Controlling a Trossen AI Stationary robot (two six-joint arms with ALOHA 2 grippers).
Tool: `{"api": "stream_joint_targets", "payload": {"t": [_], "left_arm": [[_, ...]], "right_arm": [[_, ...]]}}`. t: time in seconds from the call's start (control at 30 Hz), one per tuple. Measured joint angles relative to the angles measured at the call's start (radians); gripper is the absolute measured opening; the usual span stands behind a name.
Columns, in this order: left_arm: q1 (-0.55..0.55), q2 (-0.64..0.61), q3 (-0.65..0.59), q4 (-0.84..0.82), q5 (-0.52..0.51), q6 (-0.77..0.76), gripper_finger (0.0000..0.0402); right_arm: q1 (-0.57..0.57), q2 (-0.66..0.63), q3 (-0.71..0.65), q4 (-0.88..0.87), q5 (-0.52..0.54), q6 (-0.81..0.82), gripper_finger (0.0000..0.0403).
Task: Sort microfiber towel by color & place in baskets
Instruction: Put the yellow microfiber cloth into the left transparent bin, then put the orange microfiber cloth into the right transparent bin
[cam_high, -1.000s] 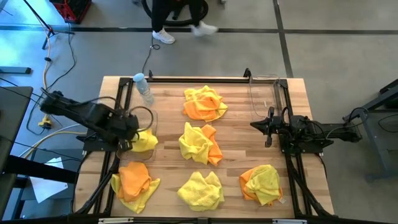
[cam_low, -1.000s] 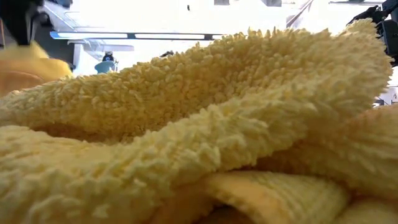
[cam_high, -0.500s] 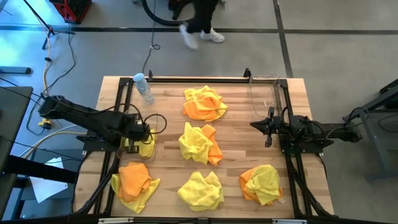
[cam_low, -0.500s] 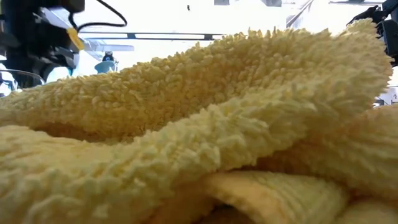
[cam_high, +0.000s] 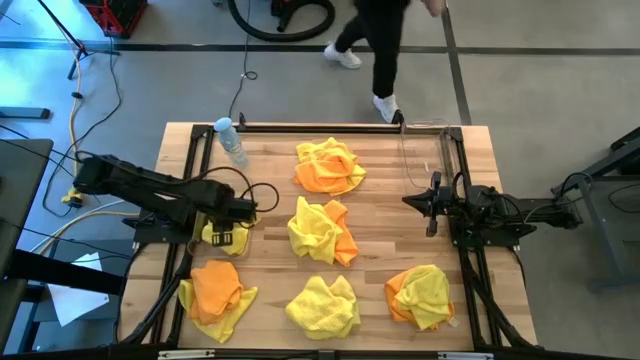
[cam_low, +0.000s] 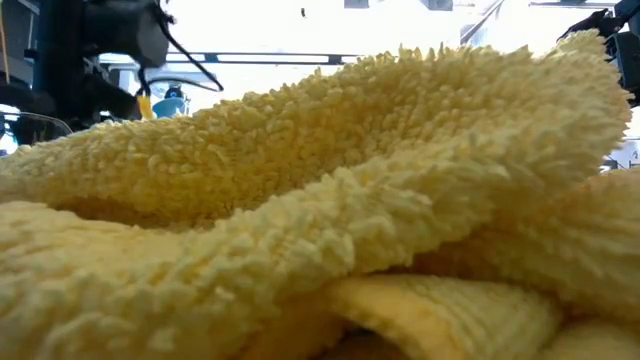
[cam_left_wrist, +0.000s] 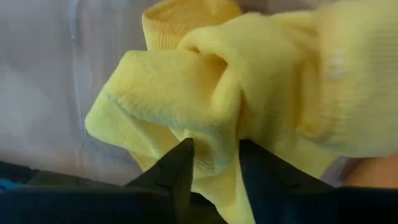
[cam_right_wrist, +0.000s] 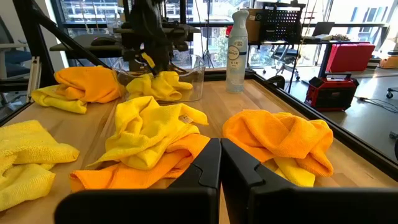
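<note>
1. Left gripper (cam_left_wrist: 214, 163): fingers slightly parted around a fold of a fuzzy yellow towel (cam_high: 224, 234), lowering it into the clear plastic left basket (cam_right_wrist: 193, 78), apparently the yellow bin.
2. Mixed yellow-and-orange heaps (cam_high: 322, 231): soft, crumpled, unsorted mid-table.
3. Right gripper (cam_right_wrist: 219, 163): closed, empty, waiting beside the right basket (cam_high: 424, 150).

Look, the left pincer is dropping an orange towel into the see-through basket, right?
Not orange: the towel at the left pincer is yellow, as the left wrist view shows. It is over the see-through basket, as you said.
</note>
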Motion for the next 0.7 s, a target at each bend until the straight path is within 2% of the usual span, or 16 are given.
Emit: {"api": "stream_joint_targets", "payload": {"t": [0.13, 0.3, 0.47, 0.7], "left_arm": [[0.013, 0.064, 0.000, 0.000, 0.000, 0.017, 0.0150], [0.017, 0.093, 0.000, -0.007, 0.000, 0.017, 0.0161], [0.017, 0.063, 0.015, -0.053, 0.000, -0.007, 0.0161], [0.017, -0.007, 0.126, -0.172, 0.000, -0.091, 0.0161]], "right_arm": [[0.000, 0.000, 0.000, 0.000, 0.000, 0.000, 0.0000], [0.000, 0.000, 0.000, 0.000, 0.000, 0.000, 0.0000], [0.000, 0.000, 0.000, 0.000, 0.000, 0.000, 0.0000], [0.000, 0.000, 0.000, 0.000, 0.000, 0.000, 0.0000]]}}
